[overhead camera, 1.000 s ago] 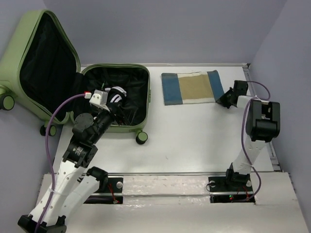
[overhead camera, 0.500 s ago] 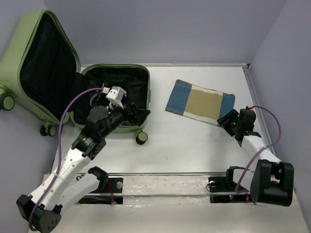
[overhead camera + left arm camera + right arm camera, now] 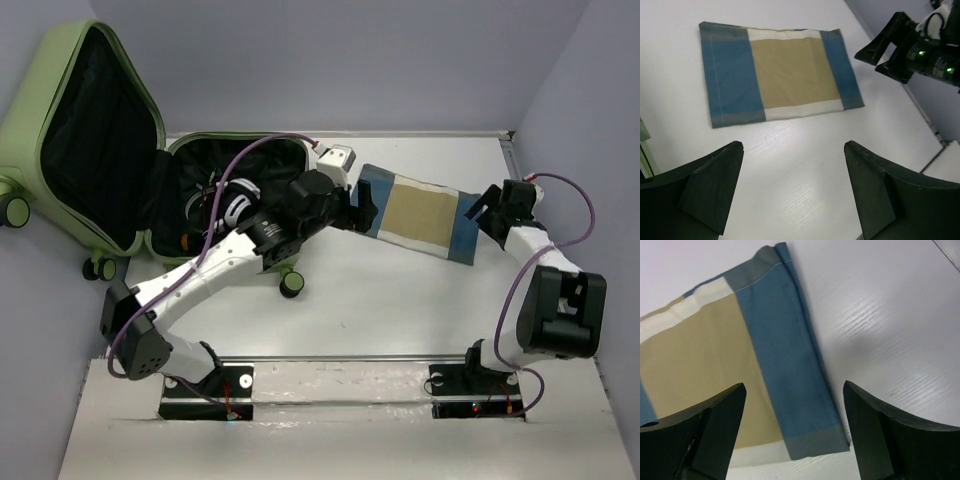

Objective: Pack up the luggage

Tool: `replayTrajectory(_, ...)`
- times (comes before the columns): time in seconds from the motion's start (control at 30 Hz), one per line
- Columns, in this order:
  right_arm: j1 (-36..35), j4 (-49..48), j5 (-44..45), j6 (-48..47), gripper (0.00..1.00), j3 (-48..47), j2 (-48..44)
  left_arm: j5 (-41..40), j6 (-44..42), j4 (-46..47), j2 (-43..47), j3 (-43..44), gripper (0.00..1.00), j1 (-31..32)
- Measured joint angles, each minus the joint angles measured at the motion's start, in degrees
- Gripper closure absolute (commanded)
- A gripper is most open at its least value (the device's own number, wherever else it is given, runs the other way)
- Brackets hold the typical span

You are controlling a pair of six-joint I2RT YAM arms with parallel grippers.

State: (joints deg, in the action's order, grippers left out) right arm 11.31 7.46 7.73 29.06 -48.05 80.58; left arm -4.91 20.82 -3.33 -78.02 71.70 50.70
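Note:
The luggage point(image 3: 95, 60), a pale olive-green hard-shell suitcase, lies open at the left, its lid leaning back and its black-lined base point(image 3: 275, 165) on the table. A folded blue, tan and white cloth point(image 3: 420, 213) lies flat on the table to its right. My left gripper point(image 3: 366, 208) reaches across to the cloth's left end and stands open with nothing in it; in the left wrist view it point(image 3: 793, 146) hovers over bare table just short of the cloth point(image 3: 777, 72). My right gripper point(image 3: 478, 215) stands open over the cloth's blue right end point(image 3: 785, 365), holding nothing.
Black-and-white items point(image 3: 235, 200) lie in the suitcase base. A suitcase wheel point(image 3: 291, 285) sticks out toward the table's middle. Purple walls close in at the back and right. My right gripper point(image 3: 875, 57) shows beyond the cloth in the left wrist view.
The right gripper pulled the cloth forward and turned it, then opened and let it go. The left arm swung out of the suitcase rightward to the cloth's left end.

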Motion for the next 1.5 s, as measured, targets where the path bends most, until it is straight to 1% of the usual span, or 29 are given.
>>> replayTrajectory(0.1,0.7,0.9,0.7,-2.2,0.17,-3.8,7.1,-2.3,-1.0,-2.2,-5.1,3.0,0.03,0.0)
replayTrajectory(0.13,0.7,1.6,0.9,-2.8,0.18,-5.1,9.5,-3.2,-1.7,-3.4,-7.6,5.2,0.03,0.0)
replayTrajectory(0.23,0.8,3.2,0.9,-4.5,0.24,-8.2,15.4,-5.1,-3.1,-4.7,-13.1,11.0,0.02,-0.1)
replayTrajectory(0.33,0.8,4.4,-0.7,-5.4,0.31,-9.6,18.5,-6.4,-4.3,-5.6,-18.5,17.0,0.01,-0.4)
replayTrajectory(0.37,0.8,5.0,-1.5,-6.1,0.44,-10.1,19.6,-6.5,-4.7,-5.6,-20.5,18.8,0.01,-0.7)
replayTrajectory(0.43,0.8,5.9,-3.4,-6.8,0.55,-11.9,20.9,-6.4,-5.1,-5.7,-22.4,20.7,0.01,-1.0)
replayTrajectory(0.47,0.8,5.8,-4.4,-7.1,0.74,-12.3,21.4,-6.4,-5.4,-6.0,-24.5,21.6,0.01,-1.6)
replayTrajectory(0.57,0.8,5.9,-7.0,-7.9,0.93,-12.6,21.9,-6.1,-5.6,-6.8,-27.6,23.1,0.01,-3.0)
replayTrajectory(0.63,0.6,5.8,-8.0,-8.3,0.93,-11.6,21.3,-6.1,-5.7,-7.4,-29.4,24.2,0.01,-4.0)
replayTrajectory(0.77,0.2,5.7,-7.8,-8.2,0.93,-3.1,13.7,-6.9,-6.7,-8.9,-32.7,27.1,0.01,-5.5)
replayTrajectory(0.9,-0.2,8.9,-6.5,-7.0,0.93,6.8,-3.0,-7.2,-7.5,-10.0,-33.9,28.2,0.01,-5.4)
replayTrajectory(0.97,-0.2,9.2,-5.6,-6.4,0.93,8.7,-10.2,-7.1,-8.0,-10.3,-34.1,28.2,0.01,-5.4)
replayTrajectory(1.03,-0.2,9.1,-4.7,-5.8,0.93,9.3,-15.0,-6.2,-8.4,-11.1,-34.9,28.9,0.01,-5.5)
replayTrajectory(1.13,-0.2,8.1,-4.1,-5.3,0.93,9.3,-15.8,-4.7,-9.5,-13.2,-40.0,34.8,0.01,-5.9)
replayTrajectory(1.23,-0.2,8.1,-4.4,-5.2,0.93,9.3,-12.0,-3.1,-10.6,-15.6,-47.6,42.9,0.01,-6.5)
replayTrajectory(1.33,-0.2,8.1,-4.9,-5.2,0.93,9.6,-10.4,-1.7,-11.2,-18.4,-56.3,51.1,0.01,-7.3)
replayTrajectory(1.43,-0.2,7.5,-5.8,-5.2,0.93,9.6,-10.4,-0.7,-11.1,-20.8,-62.7,55.7,0.01,-8.4)
replayTrajectory(1.5,-0.2,7.2,-6.5,-5.2,0.93,9.6,-10.4,-0.3,-11.1,-21.9,-64.8,56.7,0.02,-9.2)
